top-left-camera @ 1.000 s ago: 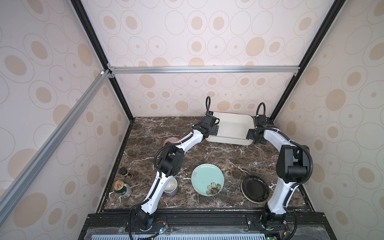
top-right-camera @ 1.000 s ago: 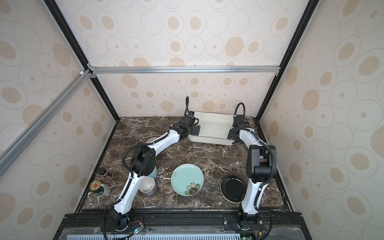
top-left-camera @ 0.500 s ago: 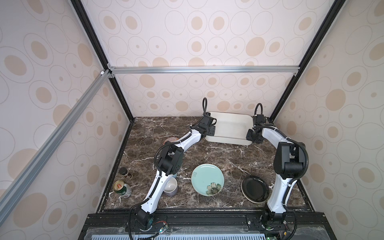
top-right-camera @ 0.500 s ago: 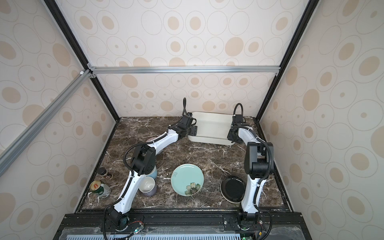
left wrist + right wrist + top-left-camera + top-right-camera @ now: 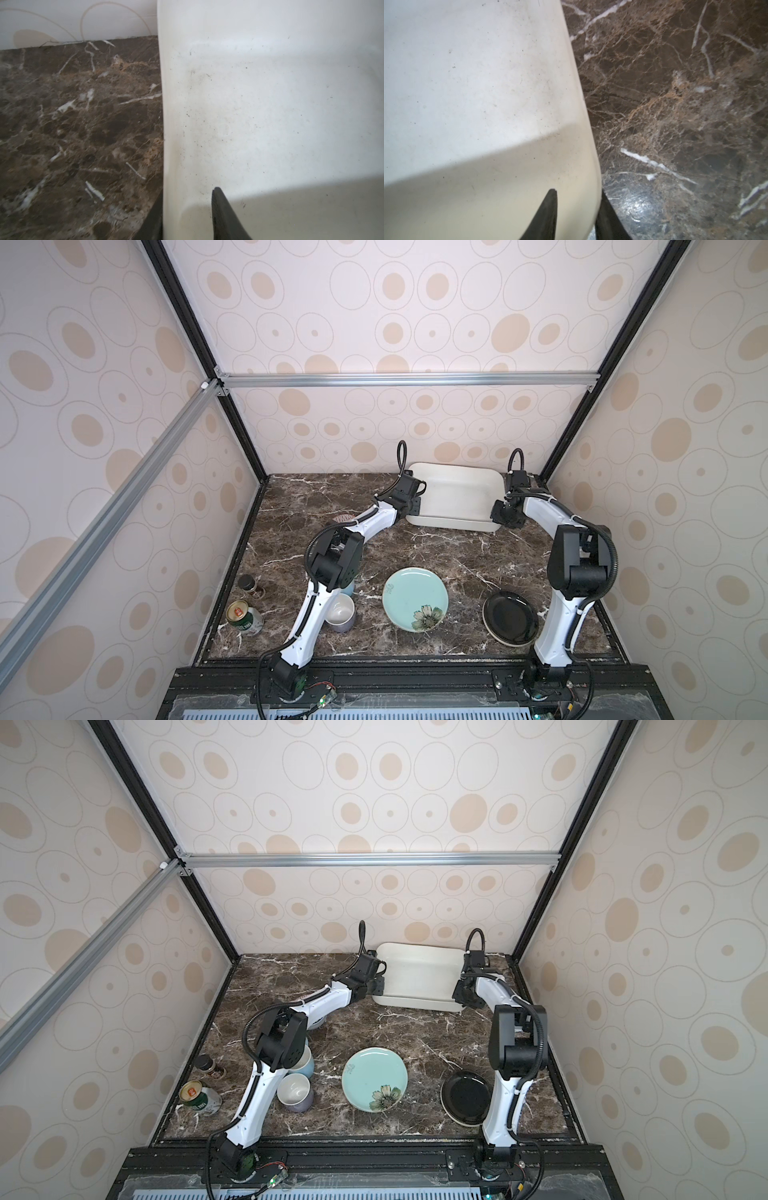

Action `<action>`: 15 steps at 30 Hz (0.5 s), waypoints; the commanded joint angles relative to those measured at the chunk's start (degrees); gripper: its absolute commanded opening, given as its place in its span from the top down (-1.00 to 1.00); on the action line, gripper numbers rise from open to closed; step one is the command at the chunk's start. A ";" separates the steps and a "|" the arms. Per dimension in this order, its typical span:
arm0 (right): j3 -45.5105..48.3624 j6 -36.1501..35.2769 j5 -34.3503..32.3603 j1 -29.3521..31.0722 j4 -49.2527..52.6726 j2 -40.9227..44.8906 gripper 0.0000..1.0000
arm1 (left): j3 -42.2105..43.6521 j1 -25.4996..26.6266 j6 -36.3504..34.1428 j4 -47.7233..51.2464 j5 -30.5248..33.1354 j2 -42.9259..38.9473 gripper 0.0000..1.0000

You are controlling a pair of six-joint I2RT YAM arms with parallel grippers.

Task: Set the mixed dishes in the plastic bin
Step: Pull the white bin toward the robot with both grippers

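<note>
The white plastic bin [image 5: 453, 493] [image 5: 419, 973] stands at the back of the marble table, with nothing in it. My left gripper [image 5: 415, 506] [image 5: 187, 193] is shut on its left wall [image 5: 270, 104], one finger inside and one outside. My right gripper [image 5: 500, 512] [image 5: 578, 192] grips the right wall [image 5: 467, 83] the same way. Near the front lie the teal flower plate [image 5: 415, 599] and the black plate [image 5: 509, 618]. A lavender-grey mug [image 5: 340, 612] and a light-blue mug [image 5: 303, 1063] stand by the left arm. An orange-patterned bowl [image 5: 343, 517] is half hidden behind it.
A green drink can [image 5: 245, 618] stands upright at the front left, with a small dark jar [image 5: 251, 587] just behind it. The enclosure's back wall stands right behind the bin, and the side walls run along the table edges.
Both grippers' jaws have closed in from wide onto the bin's side walls. The two wrists shifted slightly. The dishes have not moved.
</note>
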State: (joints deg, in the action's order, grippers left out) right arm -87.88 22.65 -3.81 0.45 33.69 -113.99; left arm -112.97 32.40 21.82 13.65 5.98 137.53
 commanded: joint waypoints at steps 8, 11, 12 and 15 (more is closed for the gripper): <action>6.01 -0.51 1.83 6.04 3.54 6.59 0.38 | 18.06 0.02 0.68 -2.78 1.97 -13.77 0.40; 7.41 -0.09 1.85 7.99 4.17 8.53 0.38 | 22.65 -0.05 0.92 -3.67 2.67 -17.51 0.39; 7.95 0.22 1.96 8.65 4.42 9.26 0.37 | 24.27 0.02 1.03 -4.06 2.73 -18.79 0.39; 10.53 1.70 3.19 10.15 3.72 11.67 0.38 | 28.58 -0.04 1.43 -5.36 3.26 -21.99 0.39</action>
State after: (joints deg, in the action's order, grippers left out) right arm -79.09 23.18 -3.44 8.54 36.56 -105.75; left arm -86.24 31.83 22.44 11.25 9.45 119.63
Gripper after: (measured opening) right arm 0.313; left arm 0.306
